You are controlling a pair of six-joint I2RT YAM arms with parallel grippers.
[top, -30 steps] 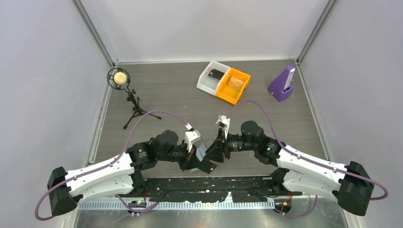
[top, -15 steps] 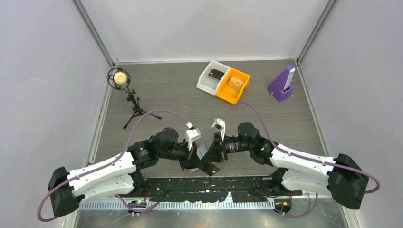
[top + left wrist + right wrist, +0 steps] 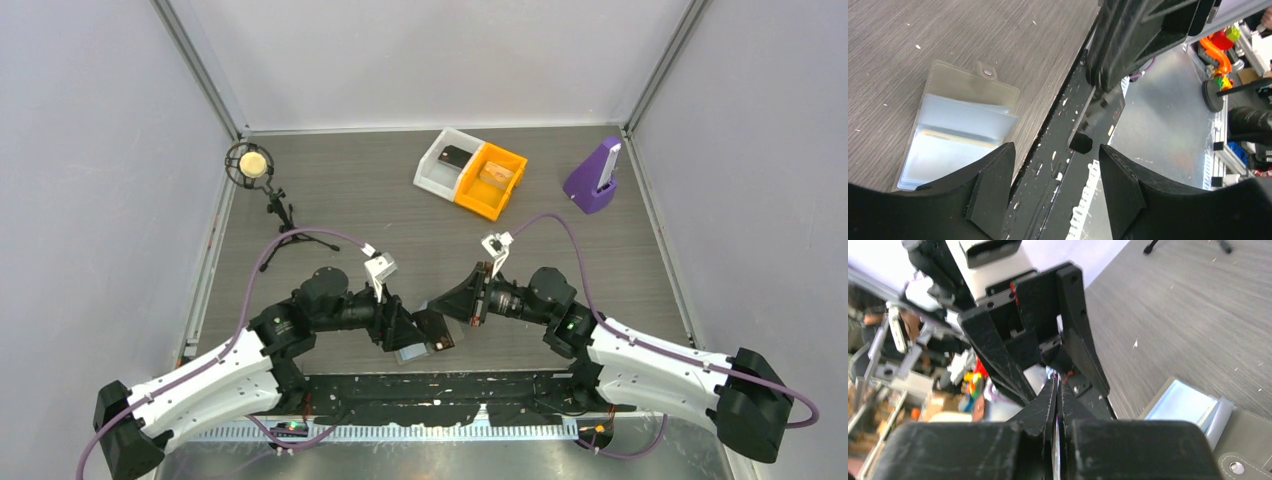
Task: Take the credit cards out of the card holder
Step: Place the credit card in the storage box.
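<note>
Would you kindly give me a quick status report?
Left gripper open, empty. Right gripper shut, contents unclear. Card holder lies open on table, near edge. Nothing on it.

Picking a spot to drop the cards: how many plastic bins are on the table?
2. A white bin sits at the far middle of the table, and an orange bin sits right against its right side. No others show, and nothing seems to hide one.

The card holder (image 3: 960, 115) is partly hidden behind the left claw (image 3: 1055, 150).
</note>
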